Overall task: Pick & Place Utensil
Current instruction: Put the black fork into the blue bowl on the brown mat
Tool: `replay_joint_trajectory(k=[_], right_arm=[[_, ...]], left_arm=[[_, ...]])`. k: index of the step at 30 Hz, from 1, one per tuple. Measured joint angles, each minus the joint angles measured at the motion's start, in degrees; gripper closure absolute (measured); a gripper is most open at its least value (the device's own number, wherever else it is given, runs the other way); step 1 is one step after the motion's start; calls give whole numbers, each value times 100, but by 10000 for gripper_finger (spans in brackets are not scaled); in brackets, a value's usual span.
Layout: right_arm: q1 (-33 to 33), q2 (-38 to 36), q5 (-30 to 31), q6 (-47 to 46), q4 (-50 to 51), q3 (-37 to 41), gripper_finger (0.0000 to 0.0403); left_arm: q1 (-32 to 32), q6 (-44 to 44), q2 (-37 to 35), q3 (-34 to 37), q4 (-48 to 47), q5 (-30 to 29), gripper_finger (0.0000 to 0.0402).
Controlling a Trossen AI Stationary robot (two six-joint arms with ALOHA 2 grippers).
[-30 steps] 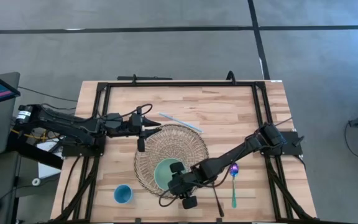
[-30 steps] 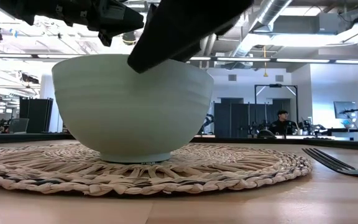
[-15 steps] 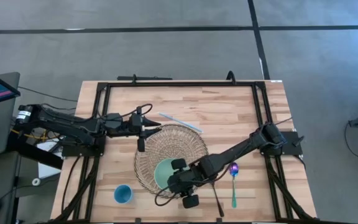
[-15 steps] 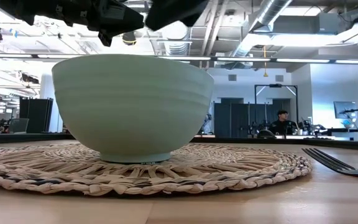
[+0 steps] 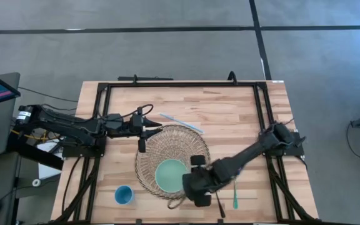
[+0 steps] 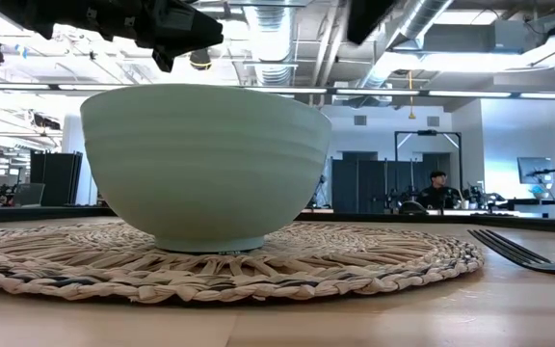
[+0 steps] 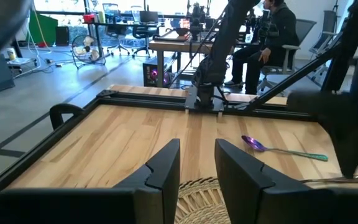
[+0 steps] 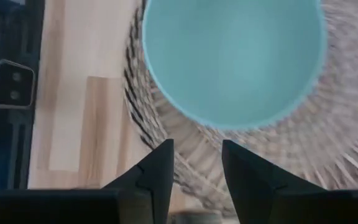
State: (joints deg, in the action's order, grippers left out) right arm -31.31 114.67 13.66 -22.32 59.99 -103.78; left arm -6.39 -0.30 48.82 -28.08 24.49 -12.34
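A pale green bowl (image 5: 169,175) (image 6: 205,159) stands by its foot on a round woven mat (image 5: 167,140) (image 6: 355,262). A spoon with a purple bowl and teal handle (image 5: 235,199) (image 7: 278,149) lies on the wood right of the mat, partly under my right arm. A dark fork (image 5: 219,204) (image 6: 523,253) lies beside it. My right gripper (image 5: 189,183) (image 8: 196,167) is open above the mat's near-right edge, just right of the bowl (image 8: 232,56). My left gripper (image 5: 147,130) (image 7: 197,163) is open at the mat's far-left edge.
A small blue cup (image 5: 124,195) stands near the table's near-left corner. A long light-blue utensil (image 5: 181,122) lies beyond the mat. A black frame (image 5: 180,84) runs round the table. People sit in the room behind (image 7: 278,25).
My right gripper has moved from above the bowl toward the table's right edge, so the bowl's opening now shows whole from above. In the low view it has drawn up and rightward away from the bowl's rim. The bowl, spoon and fork have stayed put.
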Motion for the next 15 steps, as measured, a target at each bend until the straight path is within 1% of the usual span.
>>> replay_joint_trajectory(k=[4, 8, 12, 15], right_arm=[[-421, -539, 725, -722, 11, 589, 274], [-739, -1195, 1488, -1439, -27, 1392, 274], [-923, -1956, 2015, -2489, -179, 2387, 274], [-1091, -2457, 2157, -3352, -635, 3196, 274]], left_arm=[[0, -2, 0, 0, -1, 0, 300], [0, -2, 0, 0, -2, 0, 300], [0, -2, 0, 0, 2, 0, 300], [0, -2, 0, 0, 46, 0, 300]])
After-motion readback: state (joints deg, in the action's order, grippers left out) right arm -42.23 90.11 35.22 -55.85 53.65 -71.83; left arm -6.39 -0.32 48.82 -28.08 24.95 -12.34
